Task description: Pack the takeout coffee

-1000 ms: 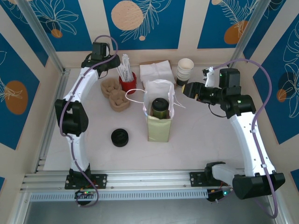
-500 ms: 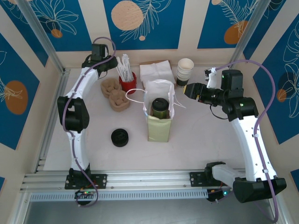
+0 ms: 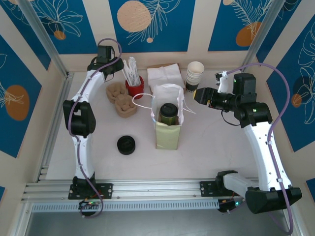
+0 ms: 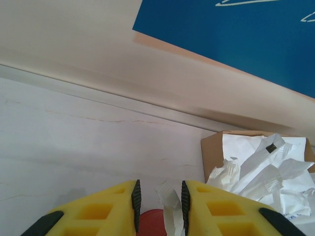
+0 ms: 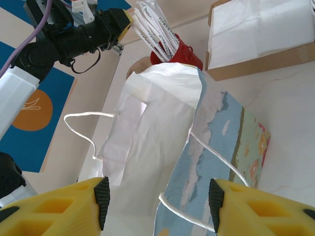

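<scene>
Two yellow-fingered grippers work over a white, faintly veined desk (image 3: 211, 147). At the far left corner the left gripper (image 4: 159, 206) hangs above a red cup (image 3: 135, 88) stuffed with white paper-wrapped sticks (image 3: 130, 71). In its wrist view the ribbed black pads stand narrowly apart with one crinkled wrapper between them. A sliver of red rim shows beside the wrapper, so the jaws are not clenched on it.

Toward the desk's left edge, in front of that cup, lie lumpy brown pulp carriers (image 3: 121, 100). A low, flat black disc (image 3: 126, 145) sits nearer the front edge.

At mid-desk a paper bag (image 3: 167, 135) stands upright with its mouth open and thin white cord handles hanging out. The takeout coffee (image 3: 168, 113) sits inside it, round black lid up, with olive sides just visible from above. The top view gives the bag's near face as plain olive. The right wrist view gives its white lining and a side panel printed with clouds and coloured patches.

Behind the bag, by the back edge, a shallow cardboard box (image 3: 156, 66) holds white napkins. The left wrist view shows crumpled wrappers on them. Right of the box is a stack of white lidless cups (image 3: 195, 73).

The right gripper (image 3: 195, 94) hovers beside the bag's right edge, jaws spread wide and grasping nothing.
</scene>
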